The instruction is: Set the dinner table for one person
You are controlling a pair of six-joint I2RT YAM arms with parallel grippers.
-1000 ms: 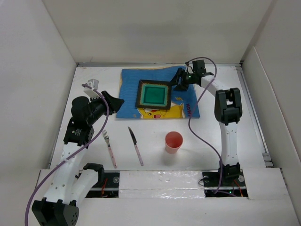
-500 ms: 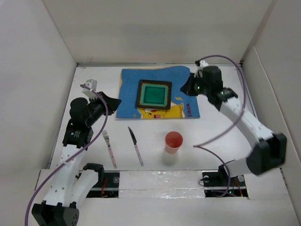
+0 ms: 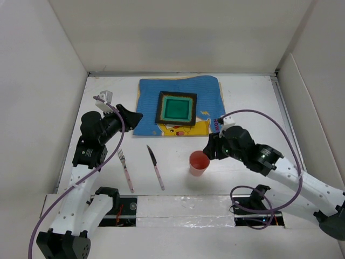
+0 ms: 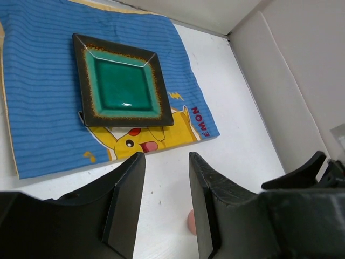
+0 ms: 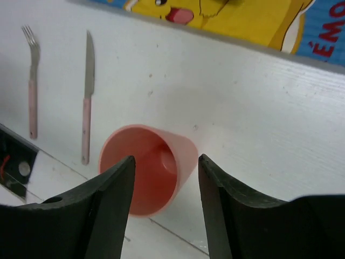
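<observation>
White walled dinner table (image 3: pixel 253 108), right gripper (image 3: pixel 209 146) spread just beside 1 upright pink cup (image 3: pixel 199 162), left gripper (image 3: pixel 135 116) spread over the left side, green plate (image 3: pixel 176 108) on blue placemat (image 3: pixel 148 101), fork (image 3: pixel 125 168) and knife (image 3: pixel 156 167) left of cup.

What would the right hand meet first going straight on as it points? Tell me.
The pink cup: it stands directly ahead of the right hand, framed by its open jaws. How close they are is unclear, but nothing else appears to lie in between.
</observation>
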